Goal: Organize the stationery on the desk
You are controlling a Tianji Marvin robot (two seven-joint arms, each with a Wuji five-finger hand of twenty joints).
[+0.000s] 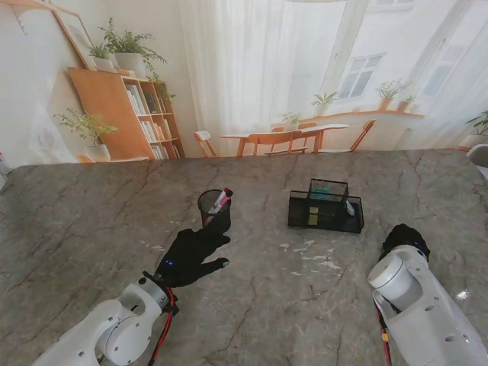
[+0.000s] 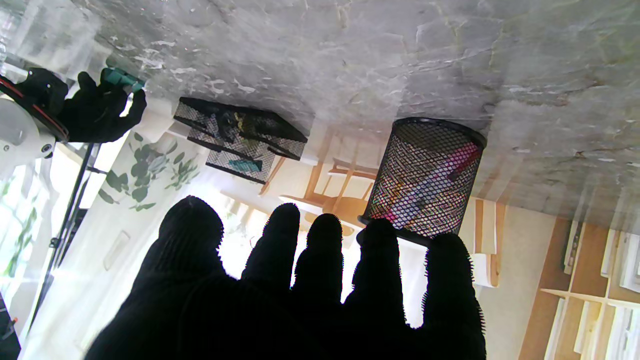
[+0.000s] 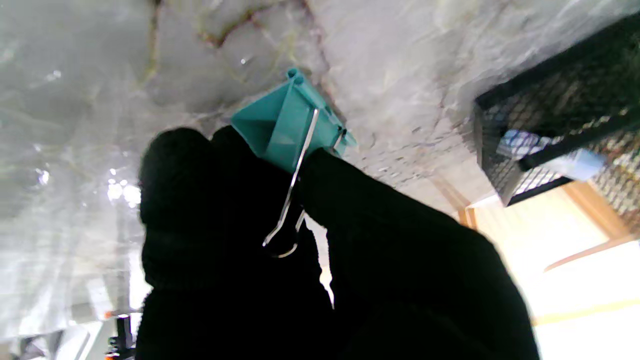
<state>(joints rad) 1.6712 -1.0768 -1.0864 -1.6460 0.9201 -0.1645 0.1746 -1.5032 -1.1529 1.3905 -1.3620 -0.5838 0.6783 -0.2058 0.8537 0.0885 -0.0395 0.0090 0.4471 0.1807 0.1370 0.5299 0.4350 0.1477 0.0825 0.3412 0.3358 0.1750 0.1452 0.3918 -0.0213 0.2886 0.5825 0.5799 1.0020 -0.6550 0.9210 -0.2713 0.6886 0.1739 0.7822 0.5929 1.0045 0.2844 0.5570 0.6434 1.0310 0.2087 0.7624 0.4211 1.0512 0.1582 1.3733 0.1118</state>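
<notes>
— Your stand view looks down across the table [image 1: 305, 305], far off.
— And your wrist views?
— Inverted, close along the fingers; all three share the mesh organizer [image 1: 326, 210] [image 2: 240, 137] [image 3: 550, 135].

We take this for a robot test bench got up as a home study. The grey marble-patterned worktop [image 1: 91, 221] ends at a flat printed backdrop [image 1: 252, 69] picturing a wooden bookshelf, potted plants, sheer curtains and a dining set. On the worktop stand a mesh pen cup [image 1: 215, 210] and a mesh desk organizer [image 1: 326, 210], both office stationery holders.
</notes>
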